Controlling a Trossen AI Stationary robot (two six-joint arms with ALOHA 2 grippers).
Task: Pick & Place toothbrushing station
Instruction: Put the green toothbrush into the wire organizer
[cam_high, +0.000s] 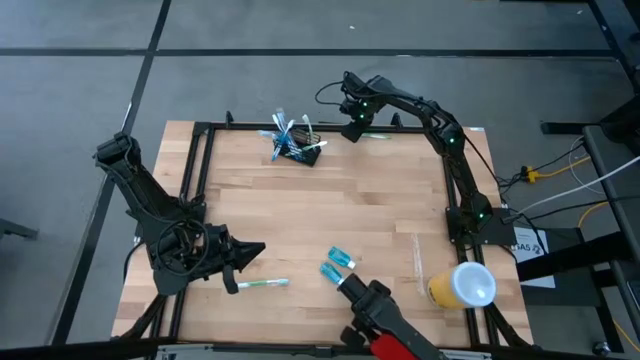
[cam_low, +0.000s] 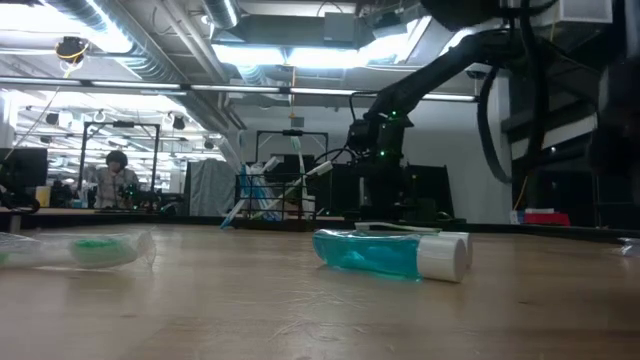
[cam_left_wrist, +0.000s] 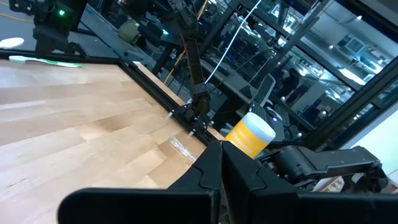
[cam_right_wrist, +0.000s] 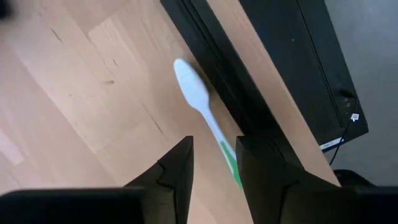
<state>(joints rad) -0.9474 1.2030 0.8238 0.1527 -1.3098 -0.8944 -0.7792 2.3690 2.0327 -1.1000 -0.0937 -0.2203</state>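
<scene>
The small black rectangular wire-mesh holder (cam_high: 296, 148) sits at the far middle of the light wooden table (cam_high: 320, 215), with blue and white toothbrushes leaning out of it. The right gripper (cam_right_wrist: 213, 163) hovers at the far edge, right of the holder, fingers parted above a white toothbrush with a green handle (cam_right_wrist: 203, 109) lying against the black frame rail (cam_right_wrist: 233, 87); it holds nothing. The left gripper (cam_high: 252, 250) is raised at the near left with fingers closed together, empty, beside a teal-handled toothbrush (cam_high: 262, 284). A yellow cup with a white round lid (cam_high: 461, 285) lies at the near right.
</scene>
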